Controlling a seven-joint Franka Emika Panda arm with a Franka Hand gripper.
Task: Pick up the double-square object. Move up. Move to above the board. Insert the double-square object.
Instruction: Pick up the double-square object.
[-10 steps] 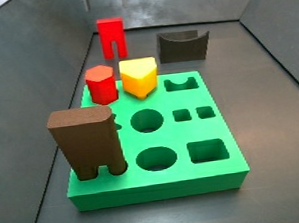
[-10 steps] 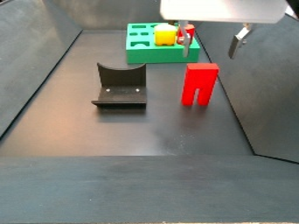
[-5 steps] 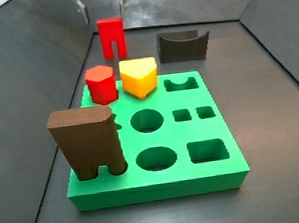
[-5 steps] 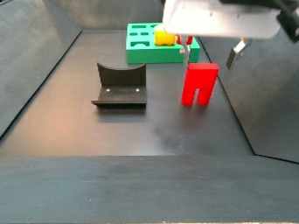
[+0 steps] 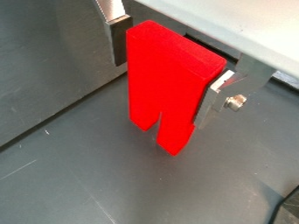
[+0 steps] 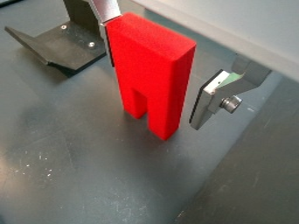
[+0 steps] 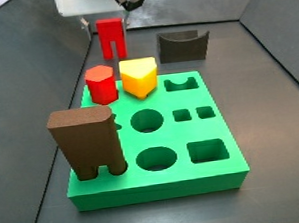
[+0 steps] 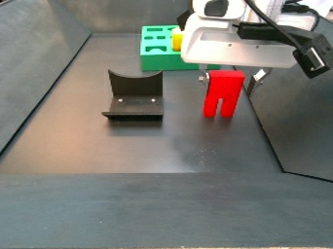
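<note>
The gripper, jaws released, straddles the upright double-square object on the worktop, beside the fixture.

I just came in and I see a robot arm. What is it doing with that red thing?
The gripper is down around the double-square object, which stands upright on the dark floor. Its fingers sit on either side of the block, open with gaps showing, so it has not grabbed it yet. The board lies nearby, with a brown two-legged block, a red hexagonal peg and a yellow piece on it. Its pair of small square holes is free.
</note>
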